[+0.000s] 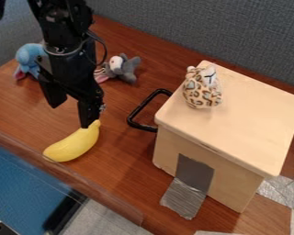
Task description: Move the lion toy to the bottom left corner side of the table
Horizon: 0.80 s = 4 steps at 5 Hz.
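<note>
While the wooden box [251, 124] stands at the right of the table [121, 153], the leopard-spotted plush toy [202, 94] sits upright on its lid, near the far left corner. Left of the box, the black gripper [70, 116] hangs pointing down, its two fingers spread apart. One fingertip is close above the upper tip of a yellow banana [74, 146], which lies left of the box; whether they touch, I cannot tell.

Between box and gripper, a black loop handle [144, 105] juts out from the box's left side. Beyond that handle, up and to the left of the box, lies a grey plush toy with a white face [126, 69], and well apart from the box, behind the arm, is a blue plush toy [30, 57], partly hidden. Silver tape [185, 198] runs down the box's front and onto the wood, with more foil-like tape [283, 190] at its right.

A grey fabric partition [201, 30] rises behind the box. Brown tabletop runs from the handle down past the banana to the lower left edge, where a transparent strip [63, 176] borders the wood. Another stretch of tabletop lies farther left of the box, between the blue plush and that edge.
</note>
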Motion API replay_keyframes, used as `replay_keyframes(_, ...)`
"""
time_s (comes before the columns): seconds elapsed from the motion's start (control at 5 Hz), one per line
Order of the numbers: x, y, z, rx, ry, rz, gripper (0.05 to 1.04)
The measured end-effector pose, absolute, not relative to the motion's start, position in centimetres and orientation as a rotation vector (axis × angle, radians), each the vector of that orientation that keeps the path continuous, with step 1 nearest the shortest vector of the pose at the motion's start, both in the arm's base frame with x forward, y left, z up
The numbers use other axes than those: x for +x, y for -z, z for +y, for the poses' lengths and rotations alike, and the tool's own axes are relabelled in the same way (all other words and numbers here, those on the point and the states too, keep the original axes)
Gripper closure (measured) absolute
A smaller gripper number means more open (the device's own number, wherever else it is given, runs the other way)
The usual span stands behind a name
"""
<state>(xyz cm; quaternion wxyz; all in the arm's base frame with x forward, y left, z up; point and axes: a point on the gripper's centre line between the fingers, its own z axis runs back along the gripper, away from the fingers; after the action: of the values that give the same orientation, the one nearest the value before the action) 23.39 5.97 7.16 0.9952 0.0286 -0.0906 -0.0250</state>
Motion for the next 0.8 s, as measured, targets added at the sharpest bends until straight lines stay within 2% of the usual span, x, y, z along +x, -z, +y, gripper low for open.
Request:
replay_keyframes(0.2, 23.1, -6.7, 5.8, 0.043, 0.046, -0.157, 0.083)
replay_keyframes(0.4, 24.4, -8.4, 3.7, -0.025, 0.063, -0.185, 0.083)
replay_keyframes(0.8, 28.7, -15.4, -2.7, -0.046, 0.177, -0.267, 0.083)
